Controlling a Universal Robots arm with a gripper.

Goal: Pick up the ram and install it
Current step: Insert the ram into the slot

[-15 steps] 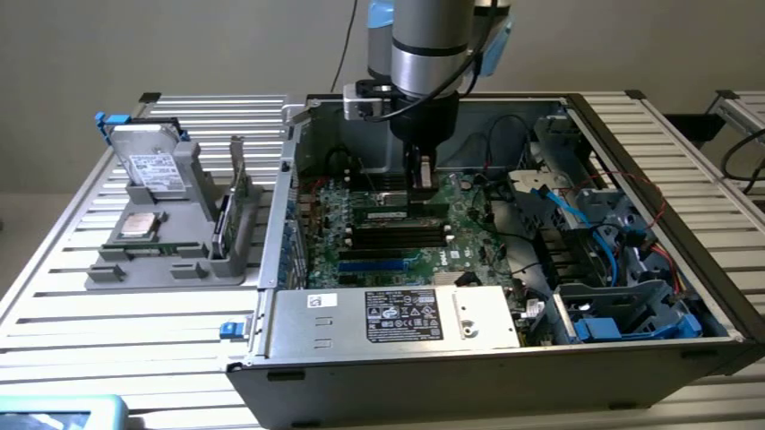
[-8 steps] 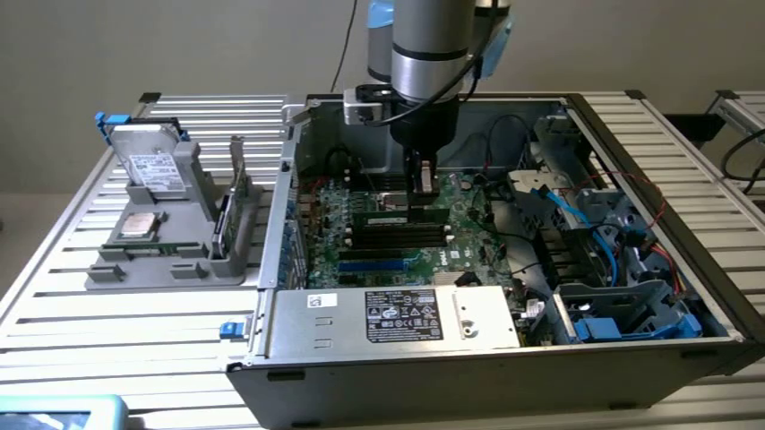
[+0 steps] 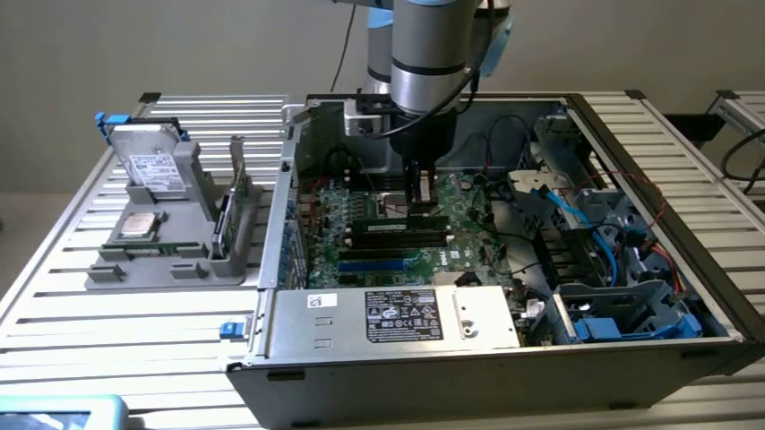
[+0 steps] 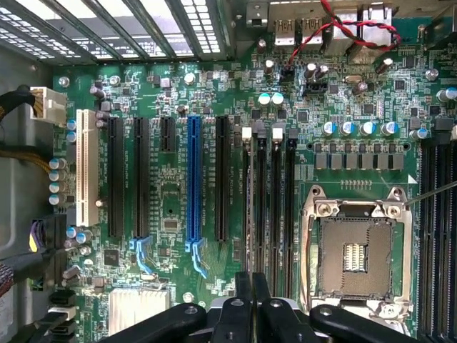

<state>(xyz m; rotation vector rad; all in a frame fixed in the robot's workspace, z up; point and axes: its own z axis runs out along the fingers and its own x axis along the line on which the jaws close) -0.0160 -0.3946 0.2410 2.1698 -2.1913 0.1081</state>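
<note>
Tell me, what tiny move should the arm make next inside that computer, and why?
Probably a small, straight push downward. The fingers are shut and sit right over the black memory slots, with the ram, a thin green strip, just beneath them along a slot. Whether it is fully seated I cannot tell, so a gentle press seems safest.

The exterior camera looks down from well back over the whole open computer case (image 3: pixel 478 381), while the wrist camera peers straight down past the gripper (image 4: pixel 251 282), close over the motherboard (image 4: pixel 235 107) that both views share.
</note>
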